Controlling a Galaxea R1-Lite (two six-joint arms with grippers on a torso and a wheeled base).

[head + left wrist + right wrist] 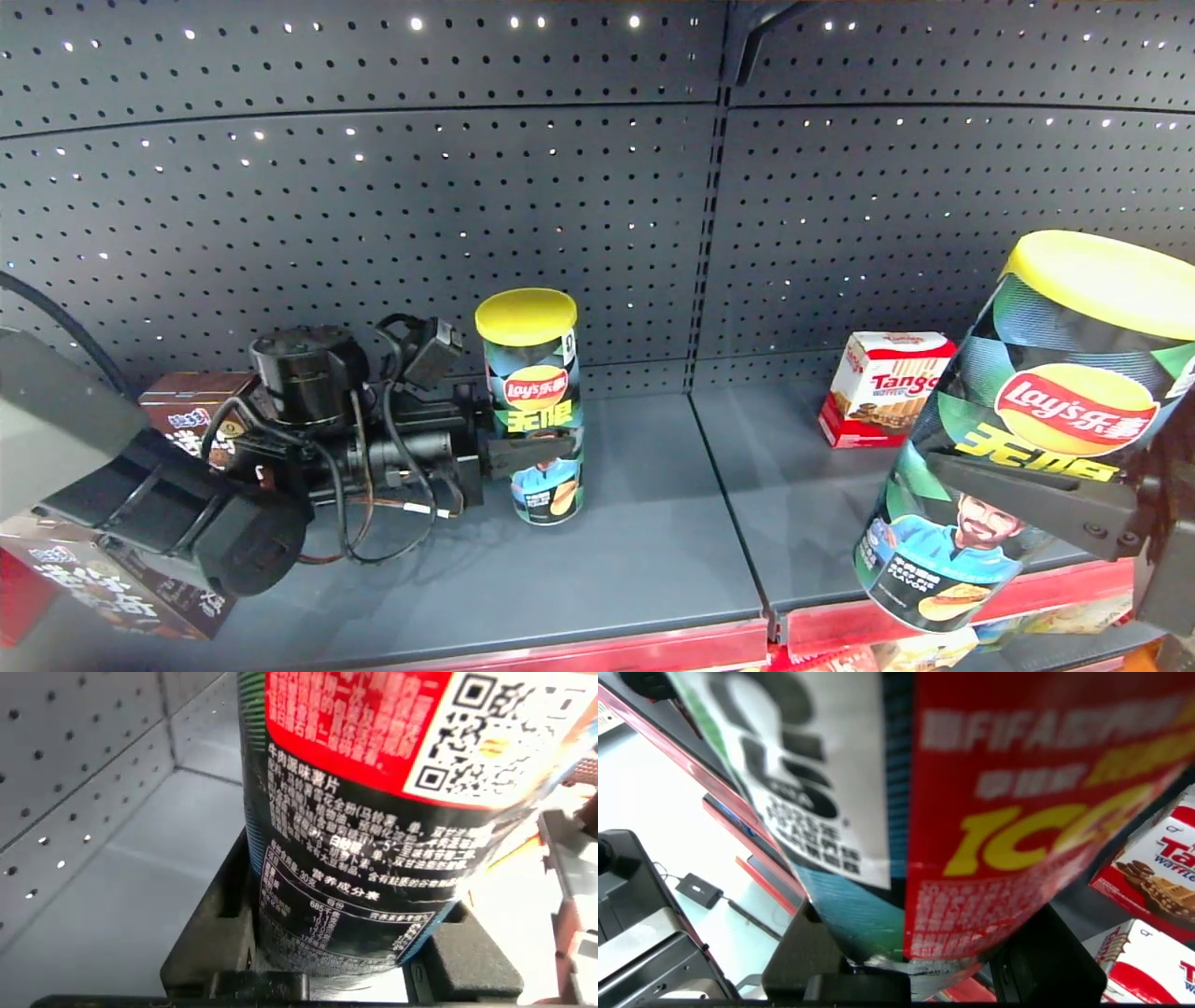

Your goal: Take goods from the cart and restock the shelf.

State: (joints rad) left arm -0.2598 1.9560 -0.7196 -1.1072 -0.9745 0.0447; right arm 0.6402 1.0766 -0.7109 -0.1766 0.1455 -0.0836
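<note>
Dark pegboard (373, 187) backs a grey shelf (644, 523). At its right front, the right gripper (1046, 499) is clamped on a tilted yellow-lidded chip can (1036, 401); the left gripper (532, 450) is clamped on a second can (539, 392) standing upright mid-shelf. A small wafer box (882, 387) stands near the back wall.

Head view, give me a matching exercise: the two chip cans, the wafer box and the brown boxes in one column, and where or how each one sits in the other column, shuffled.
Column one
1. left arm's chip can
2. right arm's chip can
3. wafer box
4. brown boxes

Column two
A. at the back of the right bay of the shelf
B. tilted in the jaws, by the front edge
C. at the left end
D. upright on the left bay, jaws around it

Pairs: 1-D, 2-B, 3-A, 4-C
</note>
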